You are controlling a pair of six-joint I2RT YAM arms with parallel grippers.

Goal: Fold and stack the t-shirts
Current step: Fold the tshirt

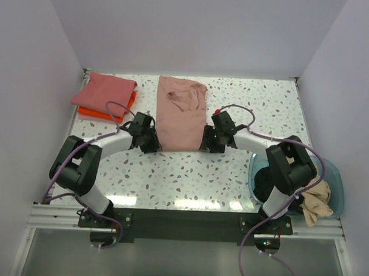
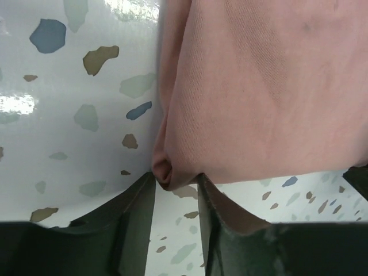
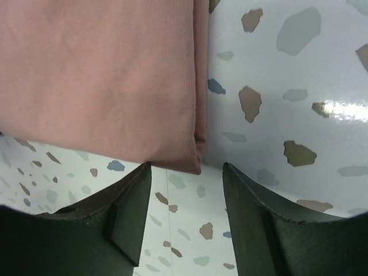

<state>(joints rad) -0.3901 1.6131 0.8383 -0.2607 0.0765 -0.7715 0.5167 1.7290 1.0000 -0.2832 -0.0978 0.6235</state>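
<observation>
Left gripper (image 2: 175,177) and right gripper (image 3: 186,165), both released, each face a hem corner of the dusty pink t-shirt (image 1: 180,113) just ahead, apparently staged to pinch it for folding.

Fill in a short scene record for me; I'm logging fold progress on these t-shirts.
pink shirt: folded into a long strip, mid-table
left gripper: open, at the strip's near left corner
right gripper: open, at its near right corner
far left: coral red shirt lying on orange shirt, both folded
tub: black shirt and tan shirt inside, unfolded
</observation>
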